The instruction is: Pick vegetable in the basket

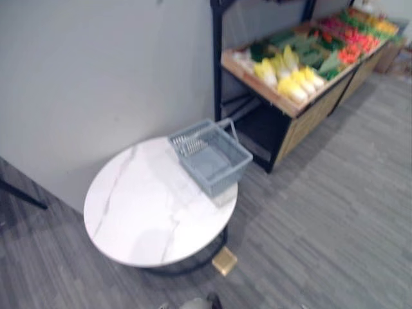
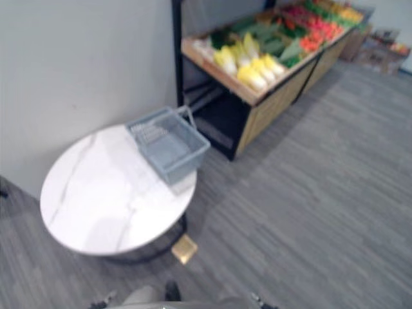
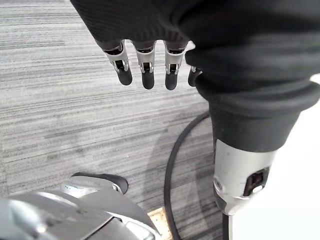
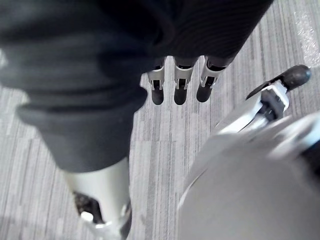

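A grey-blue wire basket (image 1: 222, 175) stands on the far right edge of a round white marble table (image 1: 141, 212), its handle raised, with nothing inside that I can see. Vegetables lie on a wooden stand (image 1: 302, 122) beyond it: pale yellow cabbages (image 1: 290, 78) nearest, green ones (image 1: 310, 53) behind, red and orange ones (image 1: 355, 44) farthest. My left hand (image 3: 146, 65) hangs over the floor with straight fingers and holds nothing. My right hand (image 4: 180, 85) hangs the same way, open and empty, far from the basket and stand.
A grey wall (image 1: 96, 71) runs behind the table. A black post (image 1: 216, 58) of the stand's frame rises next to the basket. A small wooden block (image 1: 224, 261) lies on the floor by the table's base. Grey plank floor (image 1: 335, 219) stretches along the stand.
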